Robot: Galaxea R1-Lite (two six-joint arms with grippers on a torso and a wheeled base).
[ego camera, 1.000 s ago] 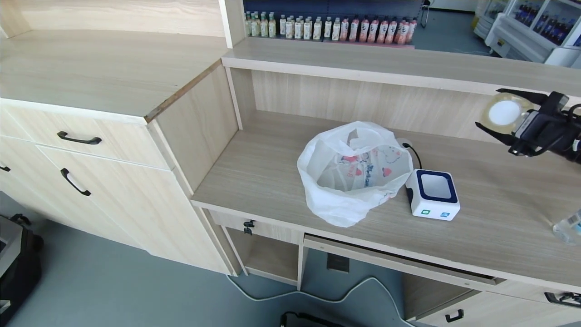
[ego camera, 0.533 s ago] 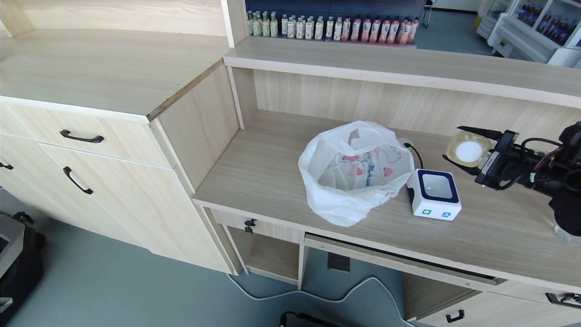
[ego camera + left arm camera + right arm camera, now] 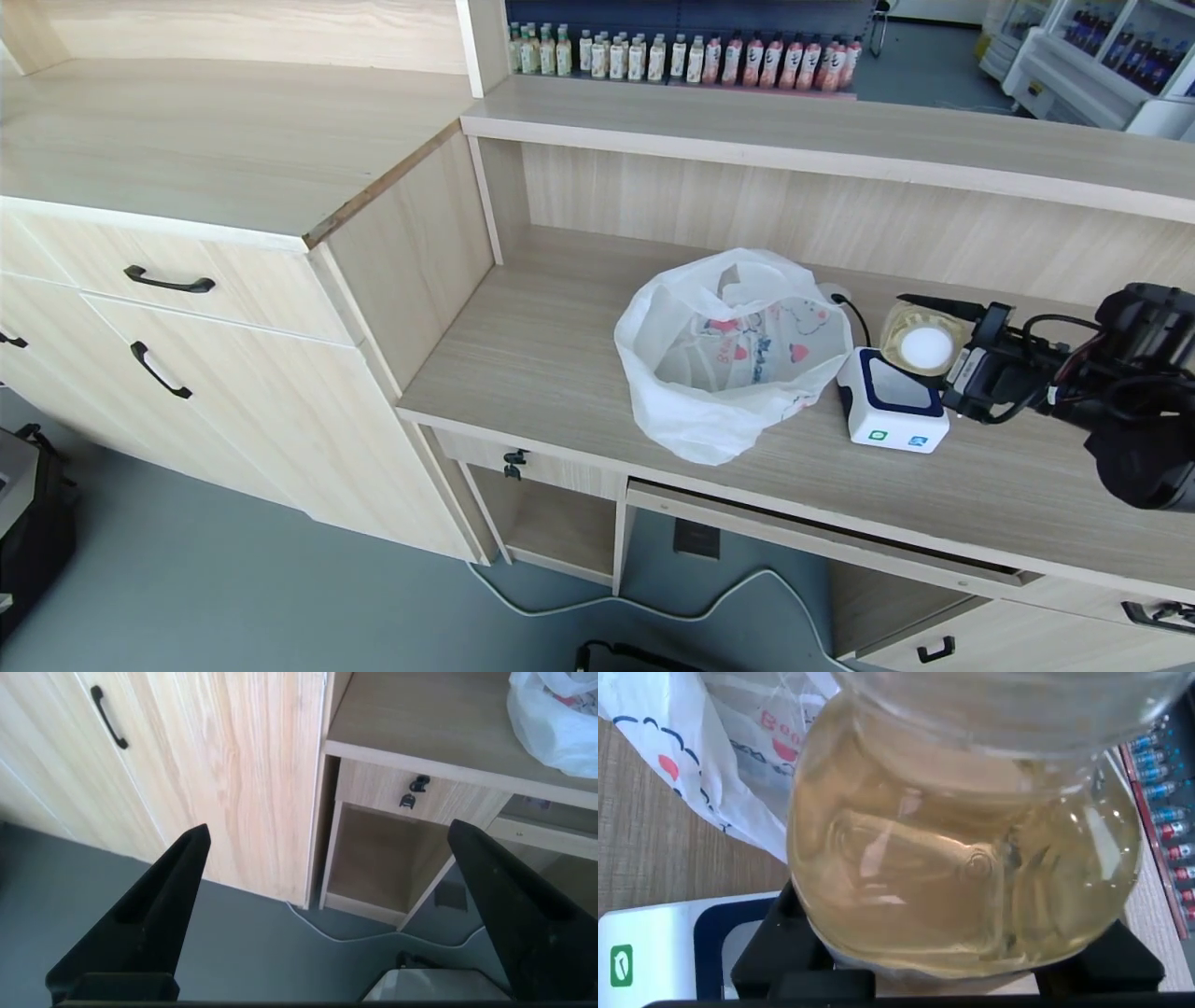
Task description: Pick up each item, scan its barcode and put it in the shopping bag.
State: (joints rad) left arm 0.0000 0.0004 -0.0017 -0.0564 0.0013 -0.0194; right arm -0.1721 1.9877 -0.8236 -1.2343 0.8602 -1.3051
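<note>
Bottle [image 3: 920, 343] lowered over scanner [image 3: 892, 403], fingers [image 3: 935, 303] clamped.

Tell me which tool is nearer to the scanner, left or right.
Right. The right tool holds a bottle just over the scanner edge. The left tool is open, in front of the cabinets, left of the shopping bag.

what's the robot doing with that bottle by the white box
It is at a checkout counter. The right gripper holds a clear bottle of yellowish drink, white cap toward the camera, close over the scanner, apparently to have its barcode read. The shopping bag stands open right beside the scanner, on its left. The left gripper is open in front of the counter, holding nothing.
</note>
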